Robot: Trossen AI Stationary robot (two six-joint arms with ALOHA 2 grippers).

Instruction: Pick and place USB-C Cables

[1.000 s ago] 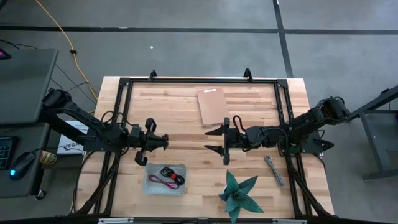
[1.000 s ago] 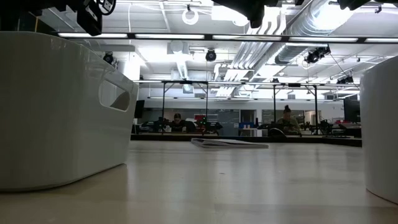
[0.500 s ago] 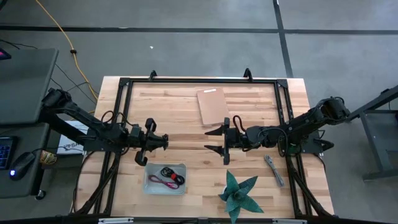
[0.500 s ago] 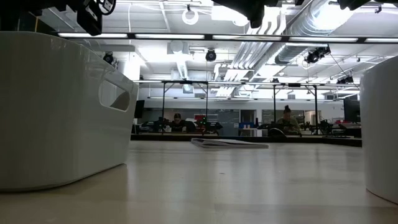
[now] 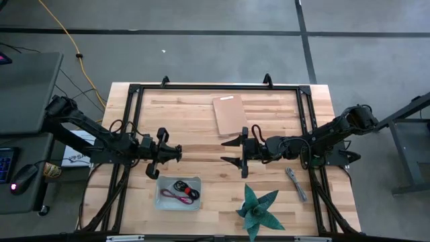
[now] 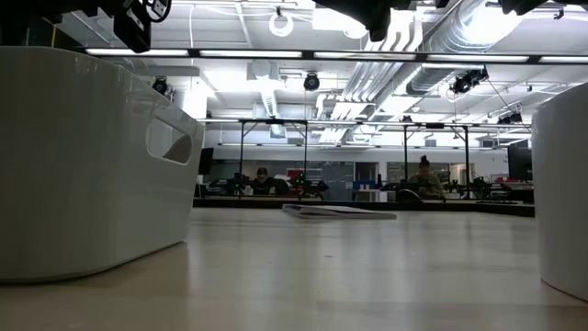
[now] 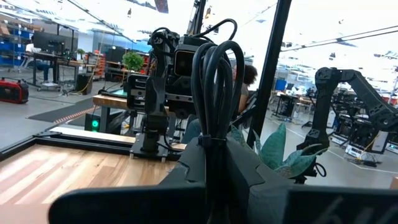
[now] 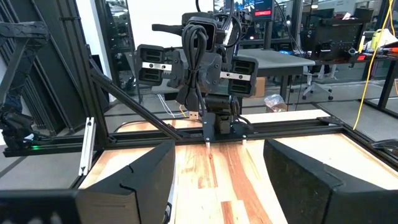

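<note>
In the high view my right gripper [image 5: 226,152] hangs open over the middle of the table, pointing left. My left gripper [image 5: 173,153] faces it, but shut, a short way to the left. Neither touches anything. A white tray [image 5: 163,200] near the front edge holds a coiled black cable [image 5: 180,186] and a pink cable [image 5: 183,196]. The grey cable [image 5: 295,183] lies flat at front right. My right wrist view shows the left arm [image 8: 205,68] head-on.
A brown board [image 5: 230,114] [image 6: 340,212] lies flat toward the far edge. A teal plant [image 5: 259,208] sits at the front, right of the tray. A black frame [image 5: 215,87] borders the tabletop. White walls [image 6: 92,156] stand close to the low camera.
</note>
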